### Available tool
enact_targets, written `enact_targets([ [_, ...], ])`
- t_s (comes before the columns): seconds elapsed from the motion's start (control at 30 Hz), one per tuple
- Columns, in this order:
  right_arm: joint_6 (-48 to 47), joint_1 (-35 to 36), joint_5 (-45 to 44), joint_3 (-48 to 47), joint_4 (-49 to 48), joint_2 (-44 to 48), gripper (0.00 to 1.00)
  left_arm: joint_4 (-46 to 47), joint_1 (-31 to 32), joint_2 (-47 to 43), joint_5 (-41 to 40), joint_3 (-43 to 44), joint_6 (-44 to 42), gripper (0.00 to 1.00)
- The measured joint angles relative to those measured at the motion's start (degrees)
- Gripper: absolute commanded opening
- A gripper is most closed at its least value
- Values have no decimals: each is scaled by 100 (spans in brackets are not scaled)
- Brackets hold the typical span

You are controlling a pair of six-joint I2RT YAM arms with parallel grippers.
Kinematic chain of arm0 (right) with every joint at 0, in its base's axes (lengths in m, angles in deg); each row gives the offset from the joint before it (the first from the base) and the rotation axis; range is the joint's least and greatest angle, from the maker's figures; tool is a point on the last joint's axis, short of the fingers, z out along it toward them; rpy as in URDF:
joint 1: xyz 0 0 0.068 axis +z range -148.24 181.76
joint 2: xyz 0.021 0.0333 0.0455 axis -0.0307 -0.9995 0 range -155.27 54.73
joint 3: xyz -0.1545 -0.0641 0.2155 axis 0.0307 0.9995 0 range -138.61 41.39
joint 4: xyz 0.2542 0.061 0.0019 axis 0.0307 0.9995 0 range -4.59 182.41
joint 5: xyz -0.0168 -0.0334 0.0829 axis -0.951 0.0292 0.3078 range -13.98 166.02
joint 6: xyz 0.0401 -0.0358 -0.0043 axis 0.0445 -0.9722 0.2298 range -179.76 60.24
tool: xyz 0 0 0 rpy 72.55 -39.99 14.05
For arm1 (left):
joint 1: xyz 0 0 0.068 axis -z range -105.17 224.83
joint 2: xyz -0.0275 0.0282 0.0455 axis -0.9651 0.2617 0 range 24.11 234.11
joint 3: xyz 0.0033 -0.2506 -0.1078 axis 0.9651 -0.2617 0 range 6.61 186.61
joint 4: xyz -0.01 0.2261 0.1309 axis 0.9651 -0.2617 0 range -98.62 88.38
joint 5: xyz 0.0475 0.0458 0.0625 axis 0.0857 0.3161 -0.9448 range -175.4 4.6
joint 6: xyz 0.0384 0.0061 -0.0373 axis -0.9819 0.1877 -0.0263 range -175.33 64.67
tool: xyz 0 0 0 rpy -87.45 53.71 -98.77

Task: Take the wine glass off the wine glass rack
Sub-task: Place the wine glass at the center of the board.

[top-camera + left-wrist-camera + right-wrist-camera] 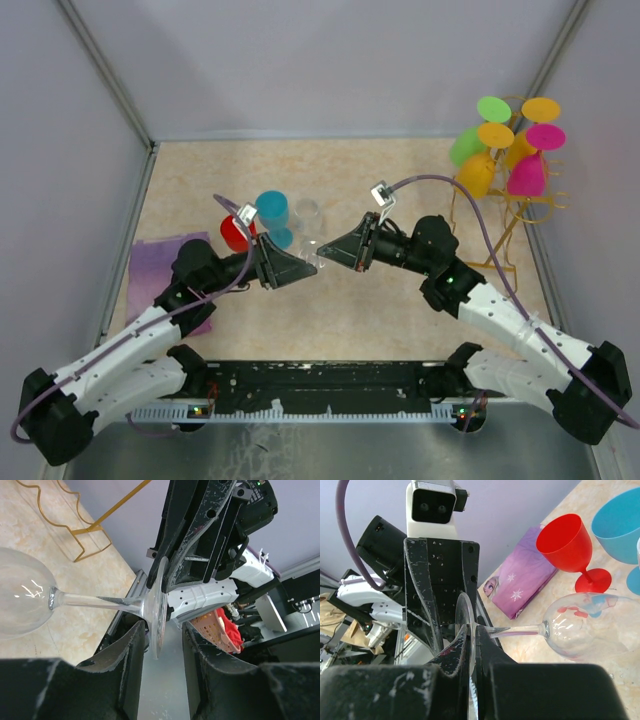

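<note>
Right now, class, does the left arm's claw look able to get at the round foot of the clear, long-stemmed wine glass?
Probably yes. The left claw stands open astride the foot of the clear wine glass; only the right claw, shut on that same foot, crowds it.

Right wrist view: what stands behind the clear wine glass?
Behind the clear wine glass: a red wine glass, a blue wine glass and a purple cloth on the table. The blue one is partly out of frame.

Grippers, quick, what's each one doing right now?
Left gripper: open, straddling the foot of the clear wine glass.
Right gripper: shut on the clear wine glass.
</note>
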Motion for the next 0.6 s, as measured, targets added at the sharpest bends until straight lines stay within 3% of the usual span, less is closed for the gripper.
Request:
enact_targets([
  [0.23, -15, 4, 101, -44, 15, -7, 0, -199, -2, 101, 160, 101, -101, 0],
  [0.27, -61, 4, 105, -52, 22, -7, 1, -192, -2, 101, 155, 101, -105, 0],
  [0.37, -225, 9, 127, -162, 199, -4, 25, -186, -9, 105, 155, 101, -96, 0],
  [0.43, -350, 20, 107, -282, 411, 2, 50, -186, -9, 105, 168, 90, -160, 0],
  [0.5, -577, 22, 11, -476, 732, 48, 69, -197, -9, 94, 203, 76, -278, 0],
  [0.6, -999, 22, -374, -817, 1370, 221, 83, -273, -9, 46, 304, 35, -675, 0],
])
